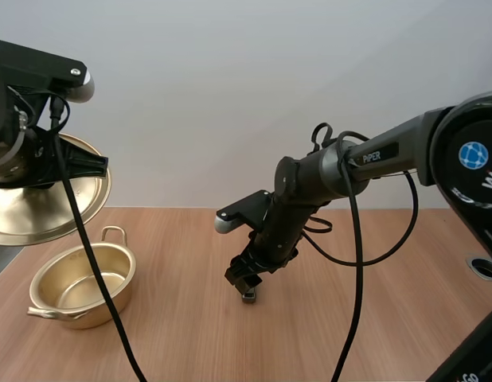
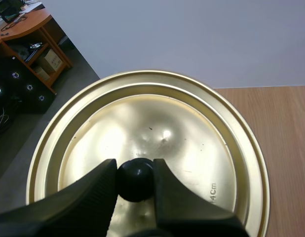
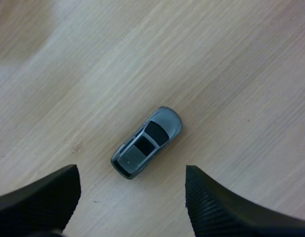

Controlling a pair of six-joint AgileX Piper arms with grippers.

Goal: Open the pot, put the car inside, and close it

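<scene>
A gold pot [image 1: 83,278] stands open on the table at the left. Its gold lid [image 1: 39,203] hangs tilted in the air above and left of it. My left gripper [image 2: 135,180] is shut on the lid's black knob [image 2: 135,178], over the lid's gold dome [image 2: 157,133]. A small grey toy car [image 3: 146,142] lies on the wood just ahead of my right gripper [image 3: 130,192], whose fingers stand wide apart with nothing between them. In the high view the right gripper [image 1: 244,280] points down at mid-table, just above the car [image 1: 249,297].
The wooden table [image 1: 190,334] runs bare between the pot and the car. A round hole [image 1: 486,268] sits at the table's right edge. The left table edge is close beside the pot.
</scene>
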